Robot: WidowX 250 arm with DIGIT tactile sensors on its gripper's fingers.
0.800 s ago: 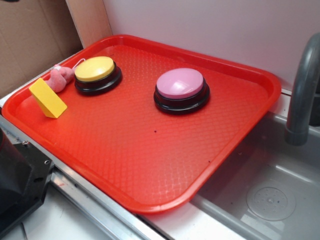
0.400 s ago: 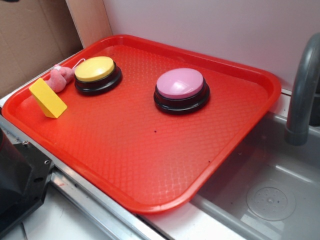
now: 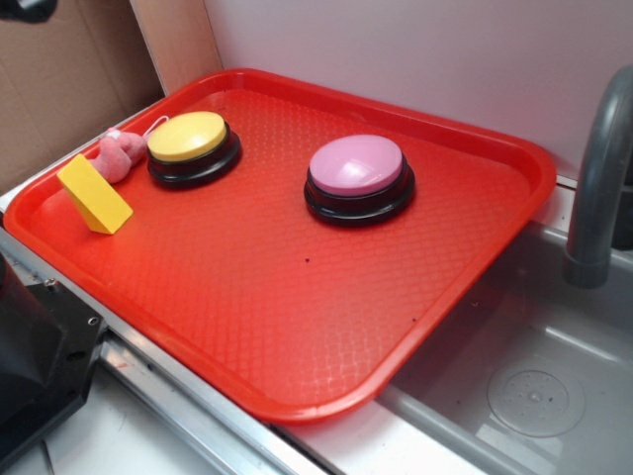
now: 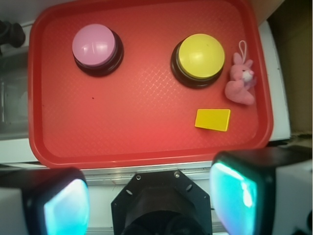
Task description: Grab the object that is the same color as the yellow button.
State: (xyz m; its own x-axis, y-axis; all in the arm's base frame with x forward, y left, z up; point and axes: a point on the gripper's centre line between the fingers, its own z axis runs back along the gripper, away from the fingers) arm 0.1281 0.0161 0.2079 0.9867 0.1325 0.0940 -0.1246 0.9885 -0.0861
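Exterior view: a red tray lies beside a grey sink with a grey faucet at the right. The yellow wedge block sits near the tray's left rim, just beside a pink plush bunny, which touches the yellow button. A pink button stands mid-tray, well apart from them.

Wrist view: the gripper hangs over the tray's near edge, its two fingers wide apart with nothing between them. The block lies below the yellow button and the bunny; the pink button is at far left.
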